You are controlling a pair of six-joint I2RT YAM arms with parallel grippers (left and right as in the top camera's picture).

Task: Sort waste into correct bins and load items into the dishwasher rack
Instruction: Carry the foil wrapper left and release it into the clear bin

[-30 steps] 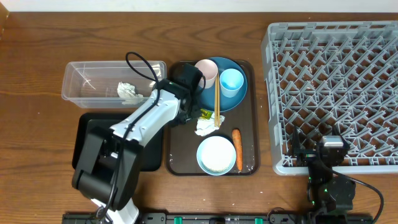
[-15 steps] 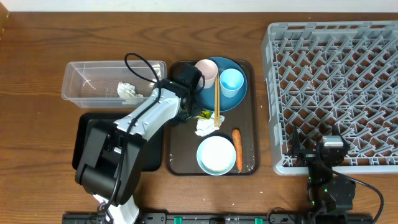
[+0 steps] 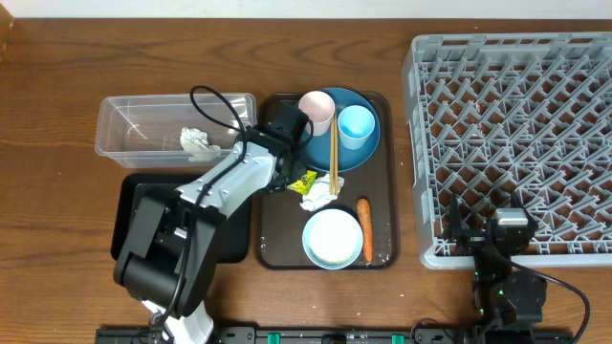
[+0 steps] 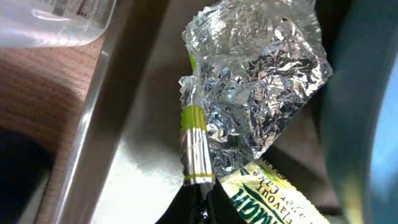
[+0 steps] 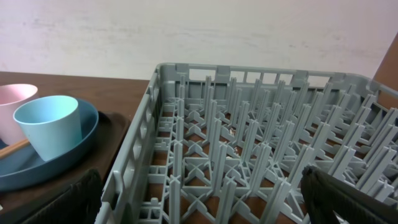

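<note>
**A:** From above, what is the surface?

**B:** A brown wooden table (image 3: 57,76) with visible grain. The brown serving tray (image 3: 277,229) lies at the centre. The dishwasher rack (image 3: 516,134) is at 3 o'clock from it, and the clear tub (image 3: 143,119) at 10 o'clock. The left gripper (image 3: 292,175) is over the tray.

**A:** And the left wrist?

**B:** Its fingers (image 4: 186,210) are pressed together on the yellow-green wrapper (image 4: 273,196). The crumpled silver foil (image 4: 255,106) touches it at 12 o'clock.

**A:** The right wrist?

**B:** The right gripper (image 5: 202,202) is spread wide and holds nothing, at the rack's near edge. Behind is a pale wall (image 5: 186,31).
</note>
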